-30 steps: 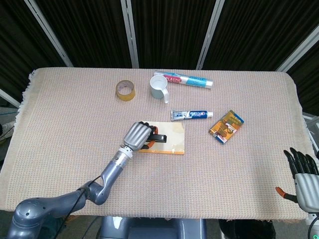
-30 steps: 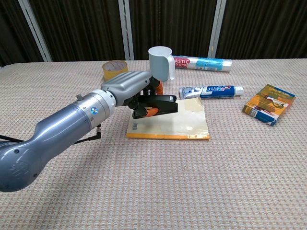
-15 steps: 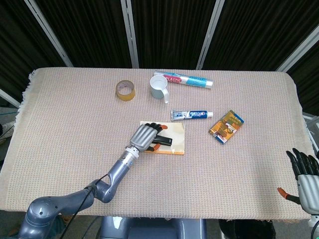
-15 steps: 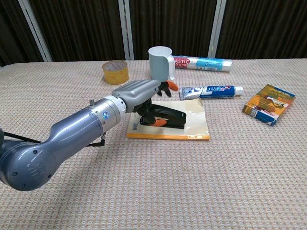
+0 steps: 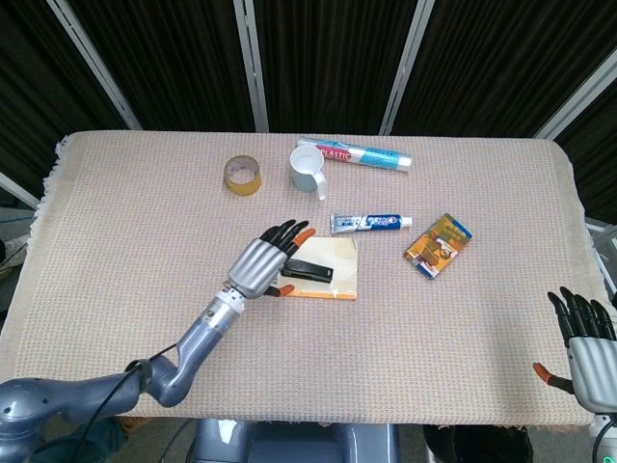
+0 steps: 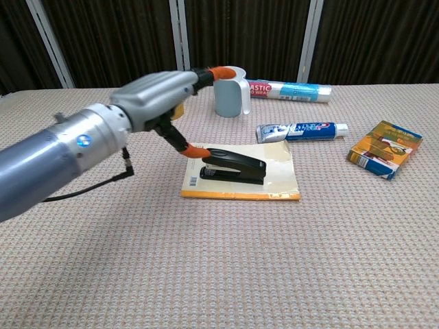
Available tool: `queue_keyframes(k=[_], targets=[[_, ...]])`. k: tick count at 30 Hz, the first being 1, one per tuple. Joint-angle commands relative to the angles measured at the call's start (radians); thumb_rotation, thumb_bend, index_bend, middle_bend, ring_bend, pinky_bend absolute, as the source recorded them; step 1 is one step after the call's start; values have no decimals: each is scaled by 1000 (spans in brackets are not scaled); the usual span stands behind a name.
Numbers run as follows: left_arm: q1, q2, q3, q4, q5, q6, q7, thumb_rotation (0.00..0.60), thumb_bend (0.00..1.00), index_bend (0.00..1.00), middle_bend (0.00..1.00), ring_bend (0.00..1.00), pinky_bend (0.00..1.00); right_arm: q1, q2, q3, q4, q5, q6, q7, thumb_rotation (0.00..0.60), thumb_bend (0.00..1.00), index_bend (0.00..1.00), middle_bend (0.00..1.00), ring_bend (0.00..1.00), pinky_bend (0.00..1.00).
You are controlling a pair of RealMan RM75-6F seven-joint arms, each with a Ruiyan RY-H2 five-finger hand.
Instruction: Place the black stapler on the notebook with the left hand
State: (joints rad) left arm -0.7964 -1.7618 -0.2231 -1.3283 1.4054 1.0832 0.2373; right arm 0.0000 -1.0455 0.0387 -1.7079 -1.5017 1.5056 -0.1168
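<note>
The black stapler [image 5: 308, 271] [image 6: 233, 166] lies flat on the tan notebook [image 5: 337, 253] [image 6: 281, 173], along its near-left part. My left hand [image 5: 262, 263] [image 6: 159, 97] hovers above and to the left of the stapler, fingers spread, holding nothing; in the chest view its thumb tip sits next to the stapler's left end. My right hand [image 5: 585, 343] hovers near the table's front right corner, fingers apart, empty, seen only in the head view.
A roll of tape [image 5: 244, 175] lies at the back left. A grey-blue cup [image 5: 308, 170] [image 6: 230, 91] and a plastic-wrap tube [image 5: 366, 155] [image 6: 288, 89] stand behind the notebook. A toothpaste tube [image 5: 371, 223] [image 6: 302, 130] and an orange box [image 5: 438, 244] [image 6: 384, 149] lie to the right.
My left hand set the stapler down on the notebook, let go of it, opened its fingers and rose up and back to the left. The right hand stayed put.
</note>
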Motion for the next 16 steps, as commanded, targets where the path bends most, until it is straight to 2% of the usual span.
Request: queue_keyframes(k=[1,3,5,10,12,16], targets=[[196,203,148,-217,95,228,176,600,180,0,0,0,159,1,-6,2,-3,5,-1,-14,600,65,0,0,0,0],[276,277,214,-283,104,298,262,600,189,0,0,0,161,2,-14,2,-5,11,-5,-32,600,65,0,0,0,0],[341,317,261,-302,120,366,302,600,192,0,0,0,158,5,-21,3,-5,19,-9,-51,600,65,0,0,0,0],[485,371,355,-255,138,494,299,600,199,0,0,0,137,16,-44,11,-3,48,-30,-100,600,66,0,0,0,0],[530,378,373,-228,127,523,275,600,204,0,0,0,128,21,-51,14,-2,56,-37,-116,600,66,0,0,0,0],[567,391,366,-211,98,531,215,600,211,0,0,0,115,29,-61,19,-1,73,-49,-135,600,67,0,0,0,0]])
